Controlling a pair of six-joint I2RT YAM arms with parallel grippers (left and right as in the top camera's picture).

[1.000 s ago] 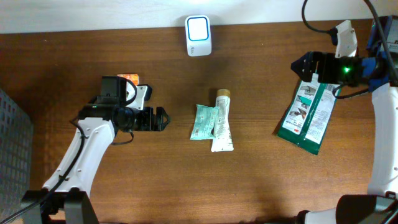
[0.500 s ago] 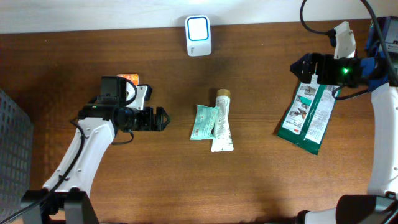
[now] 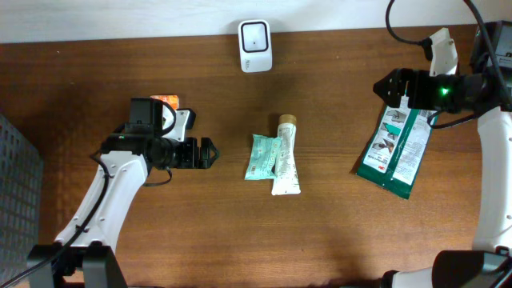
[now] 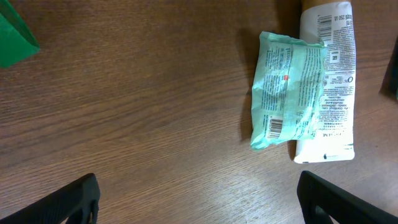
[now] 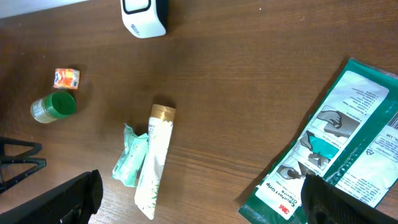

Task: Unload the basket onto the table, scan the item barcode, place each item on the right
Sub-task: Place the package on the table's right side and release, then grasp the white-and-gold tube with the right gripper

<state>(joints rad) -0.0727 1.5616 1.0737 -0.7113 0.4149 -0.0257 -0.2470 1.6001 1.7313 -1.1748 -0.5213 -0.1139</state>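
Your left gripper (image 3: 206, 153) sits left of centre over the brown wooden table (image 3: 336, 240). Its jaws are spread wide and nothing is between them. In the left wrist view (image 4: 199, 199) you see only the two dark fingertips at the bottom corners, with bare wood between.

It faces the mint-green plastic packet (image 3: 262, 157), which lies flat in the middle of the table, apart from the fingers. The packet's right edge overlaps the white squeeze tube with a gold cap (image 3: 286, 154), whose cap points toward the far edge. From the left wrist camera, the packet (image 4: 287, 90) shows a barcode near its lower end, face up, and the tube (image 4: 326, 81) shows printed text beside it.

Your right gripper (image 3: 388, 86) is at the far right, also spread wide and empty (image 5: 202, 202). It is by the upper end of the green and white flat pouch (image 3: 396, 148), which lies slanted on the table. It is well above the pouch, not touching it.

The white barcode scanner (image 3: 255, 46) stands at the far edge, well apart from the packet and both grippers.

A small orange box (image 3: 166, 100) lies just beyond your left arm. The right wrist view also shows a green-lidded jar (image 5: 53, 106) just beside that box.
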